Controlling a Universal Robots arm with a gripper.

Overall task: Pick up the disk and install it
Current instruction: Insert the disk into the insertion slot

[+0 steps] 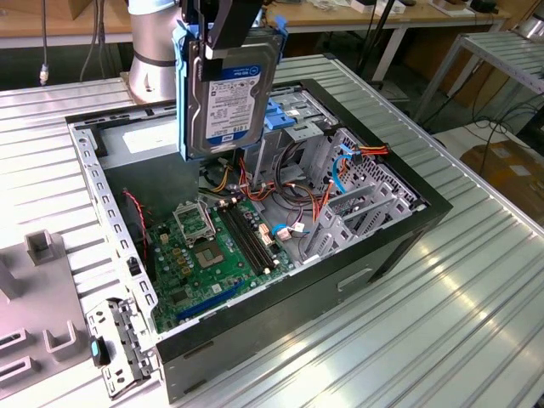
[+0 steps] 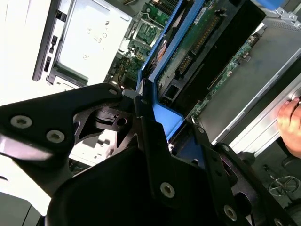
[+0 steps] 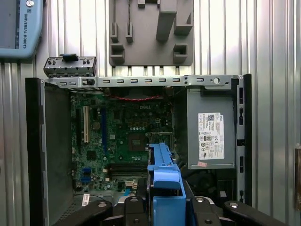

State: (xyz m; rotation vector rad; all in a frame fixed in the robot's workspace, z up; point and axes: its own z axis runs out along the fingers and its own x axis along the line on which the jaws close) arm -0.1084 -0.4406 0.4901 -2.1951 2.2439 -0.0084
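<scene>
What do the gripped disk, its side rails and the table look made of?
The disk: seemingly bare metal, dull silver edges around a paper-looking white label. Its side rails: likely plastic, uniform matte blue. The table: probably aluminium, ribbed silver surface with soft reflections.

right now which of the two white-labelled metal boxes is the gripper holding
The disk, with blue side rails, clamped upright above the open case; the grey power supply sits inside it.

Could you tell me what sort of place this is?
Likely a robotics lab: the gripper holds the disk above an open computer case on a ribbed metal table, workbenches behind.
</scene>
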